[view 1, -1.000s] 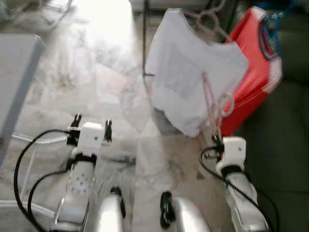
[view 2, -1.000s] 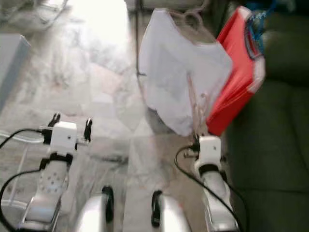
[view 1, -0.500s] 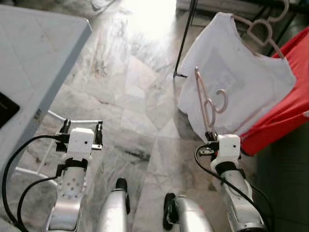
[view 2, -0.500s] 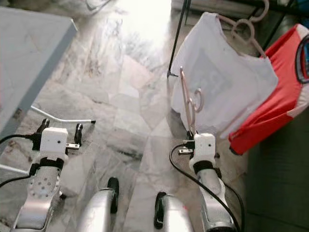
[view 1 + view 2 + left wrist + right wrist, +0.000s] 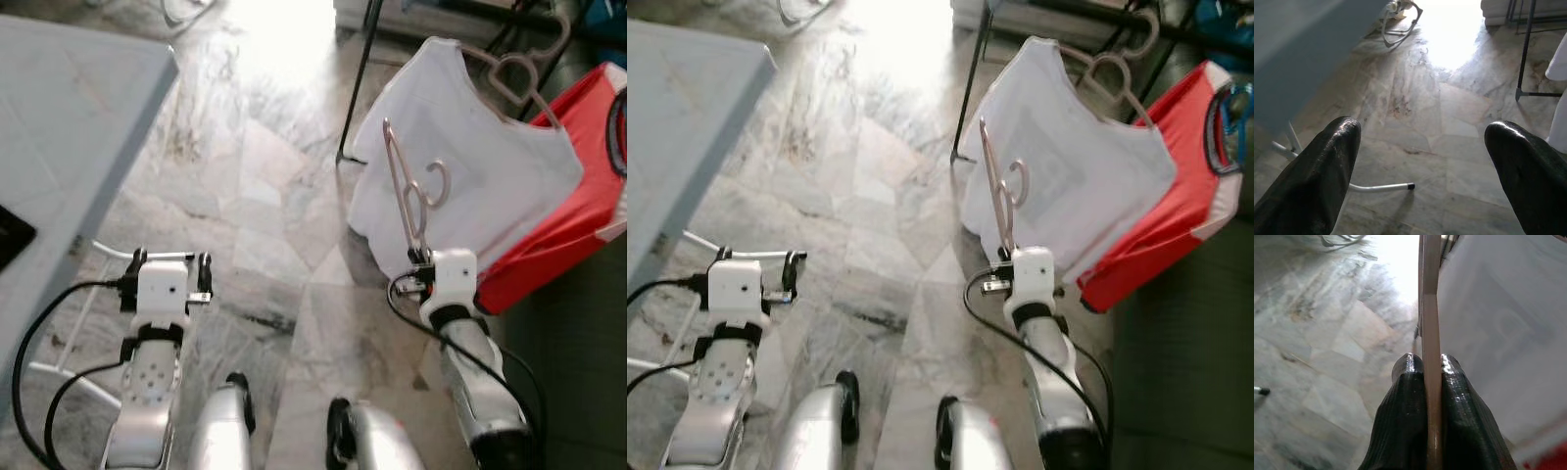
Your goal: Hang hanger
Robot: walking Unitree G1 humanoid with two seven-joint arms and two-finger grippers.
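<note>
**Hanger pinched upright before the hung shirts**

While its two black fingers (image 5: 1410, 382) press together on the flat lower edge of a pale pink hanger (image 5: 407, 196), the right end effector (image 5: 421, 259) stands over the marble floor (image 5: 274, 196), just in front of a hanging white shirt (image 5: 480, 176). The hanger rises upright from the fingers, edge-on to the head camera, its hook (image 5: 437, 183) curled toward the shirt and lying across the white cloth in both eye views. Whether it touches the cloth cannot be told.

The white shirt hangs on its own pink hanger (image 5: 514, 73). Just beside it, on the robot's right, hangs a red garment (image 5: 558, 211). A dark upright pole of a rack (image 5: 355, 83) stands at the shirt's left edge, its foot on the floor.

The left end effector (image 5: 168, 266) is held out low over the floor, well apart from the clothes, fingers (image 5: 1317, 181) spread wide with nothing between them. Near it runs a thin white tube leg (image 5: 1378, 187), and a grey tabletop (image 5: 59, 127) lies to the robot's left.
</note>
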